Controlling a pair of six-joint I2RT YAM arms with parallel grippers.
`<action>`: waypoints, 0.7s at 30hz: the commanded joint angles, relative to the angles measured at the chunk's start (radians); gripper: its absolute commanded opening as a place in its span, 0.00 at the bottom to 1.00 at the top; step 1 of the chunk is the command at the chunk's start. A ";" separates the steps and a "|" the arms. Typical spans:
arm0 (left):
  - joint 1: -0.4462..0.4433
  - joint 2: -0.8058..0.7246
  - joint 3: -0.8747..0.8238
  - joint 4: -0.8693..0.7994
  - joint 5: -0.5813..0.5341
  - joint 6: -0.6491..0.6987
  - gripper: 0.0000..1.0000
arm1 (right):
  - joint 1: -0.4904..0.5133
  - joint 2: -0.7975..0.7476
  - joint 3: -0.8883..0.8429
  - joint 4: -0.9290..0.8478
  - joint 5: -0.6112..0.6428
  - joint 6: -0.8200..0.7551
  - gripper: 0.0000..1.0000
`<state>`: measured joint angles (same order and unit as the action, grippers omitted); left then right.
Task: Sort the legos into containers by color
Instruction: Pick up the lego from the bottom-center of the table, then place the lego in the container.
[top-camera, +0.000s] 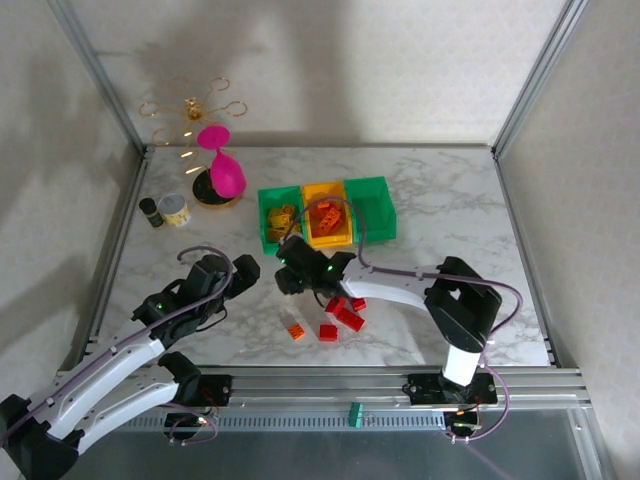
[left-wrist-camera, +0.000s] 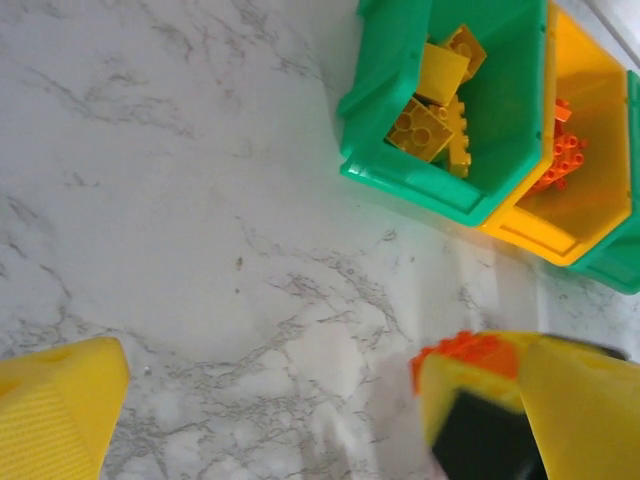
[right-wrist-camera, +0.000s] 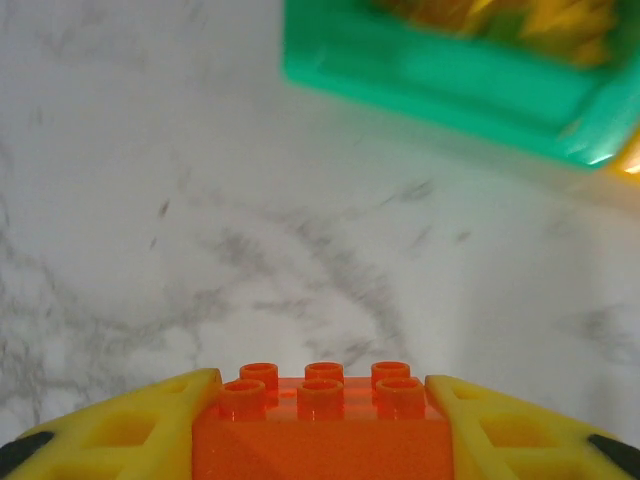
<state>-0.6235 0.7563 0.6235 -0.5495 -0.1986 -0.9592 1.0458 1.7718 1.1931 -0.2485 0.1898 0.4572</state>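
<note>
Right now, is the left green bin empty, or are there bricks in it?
Not empty. The left wrist view shows several yellow Lego bricks lying inside the left green bin.

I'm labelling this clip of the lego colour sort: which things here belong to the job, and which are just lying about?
Part of the job:
- left green bin with yellow bricks
- yellow-orange bin
- right green bin
- orange brick in the right gripper
- loose red bricks
- loose orange piece

Lying about:
- pink hourglass
- gold wire stand
- round tin
- dark bottle
</note>
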 joint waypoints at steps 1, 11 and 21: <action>0.009 0.023 0.052 0.044 0.012 0.043 1.00 | -0.088 -0.029 0.045 -0.042 0.029 -0.009 0.46; 0.010 0.164 0.119 0.173 0.070 0.111 1.00 | -0.316 0.119 0.253 -0.023 0.042 -0.080 0.47; 0.010 0.277 0.183 0.235 0.093 0.142 1.00 | -0.395 0.352 0.516 -0.073 0.084 -0.152 0.55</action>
<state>-0.6235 1.0222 0.7658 -0.3428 -0.1219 -0.8436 0.6579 2.0953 1.6386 -0.2882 0.2417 0.3450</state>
